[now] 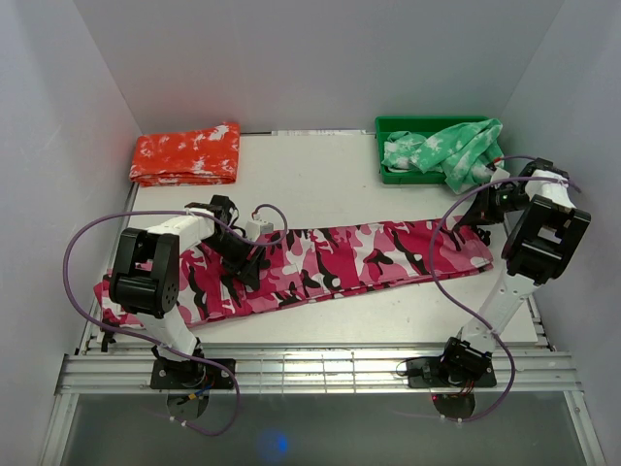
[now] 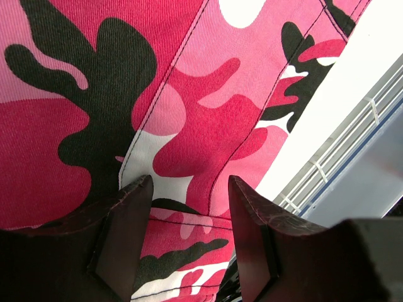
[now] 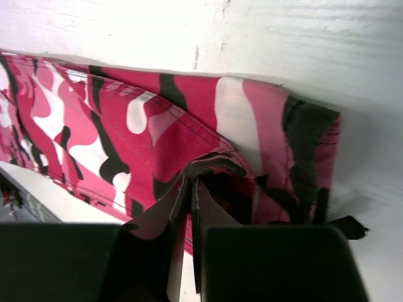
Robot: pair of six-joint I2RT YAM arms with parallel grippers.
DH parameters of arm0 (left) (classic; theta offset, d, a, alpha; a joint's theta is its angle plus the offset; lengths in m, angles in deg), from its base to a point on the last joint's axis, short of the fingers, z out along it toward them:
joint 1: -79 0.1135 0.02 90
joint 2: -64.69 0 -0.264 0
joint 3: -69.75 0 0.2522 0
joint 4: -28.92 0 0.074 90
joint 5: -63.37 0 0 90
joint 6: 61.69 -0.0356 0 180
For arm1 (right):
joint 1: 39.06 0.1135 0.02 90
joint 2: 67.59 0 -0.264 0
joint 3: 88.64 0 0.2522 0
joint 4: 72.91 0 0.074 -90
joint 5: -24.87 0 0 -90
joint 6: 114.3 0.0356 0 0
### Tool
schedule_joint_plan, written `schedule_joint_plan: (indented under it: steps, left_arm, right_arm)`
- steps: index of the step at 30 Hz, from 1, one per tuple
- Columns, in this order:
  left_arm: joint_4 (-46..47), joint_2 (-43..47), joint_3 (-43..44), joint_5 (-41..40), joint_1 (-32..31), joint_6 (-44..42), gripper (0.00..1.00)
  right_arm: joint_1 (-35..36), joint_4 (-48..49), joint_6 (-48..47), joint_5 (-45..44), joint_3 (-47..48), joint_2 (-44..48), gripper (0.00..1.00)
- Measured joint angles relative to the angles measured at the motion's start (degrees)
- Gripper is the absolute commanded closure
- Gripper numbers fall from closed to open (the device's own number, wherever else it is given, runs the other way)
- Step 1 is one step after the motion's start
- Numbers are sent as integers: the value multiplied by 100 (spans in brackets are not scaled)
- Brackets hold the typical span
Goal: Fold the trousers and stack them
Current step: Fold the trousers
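Observation:
The trousers, pink-magenta camouflage with black and white patches, lie stretched flat across the table from left to right. My left gripper hovers low over their left part. In the left wrist view it stands open, and cloth shows in the gap without being pinched. My right gripper is at the trousers' right end. In the right wrist view its jaws are pressed together on a raised fold of the cloth near the hem.
A folded orange-red garment lies at the back left. A green bin at the back right holds a green-and-white garment that spills over its side. The table's front edge and metal rails run just beyond the trousers.

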State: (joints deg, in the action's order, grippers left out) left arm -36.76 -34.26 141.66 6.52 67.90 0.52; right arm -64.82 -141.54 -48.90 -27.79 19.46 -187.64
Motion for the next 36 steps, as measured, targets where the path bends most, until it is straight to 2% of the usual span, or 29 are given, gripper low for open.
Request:
schedule_joint_plan:
  steps: [5,9,15,19,20,21,24,29,33,36]
  left_arm:
    - [9,7,-11,2,0,2,36]
    - [81,72,-83,2,0,2,36]
    - [166,144,-166,2,0,2,36]
    - [181,153,-179,2,0,2,36]
    - [181,153,-177,2,0,2,35]
    - [179,153,-175,0,0,2,34]
    - [133,144,-140,9,-2,15,30]
    - [-4,125,-46,17,-28,15,26]
    - [-81,164,142,-83,-26,0,21]
    - [-105,358,437,-192,-4,87,20]
  right_arm:
    - [-2,-107,-181,330,-380,278,92]
    - [-35,46,-308,345,-1080,1106,92]
    - [-221,1165,-210,33,-2000,2577,92]
    - [-271,2288,0,-304,-2391,2691,92]
    - [-271,2450,42,-378,-2428,2616,86]
    - [-271,2643,111,-472,-2448,2490,62]
    - [-256,2927,245,-728,-2332,1969,24]
    - [-236,2664,72,-1005,-1657,1384,25]
    - [-66,2282,-339,-846,-1235,1526,33]
    - [428,1875,-761,-612,-1196,1777,33]
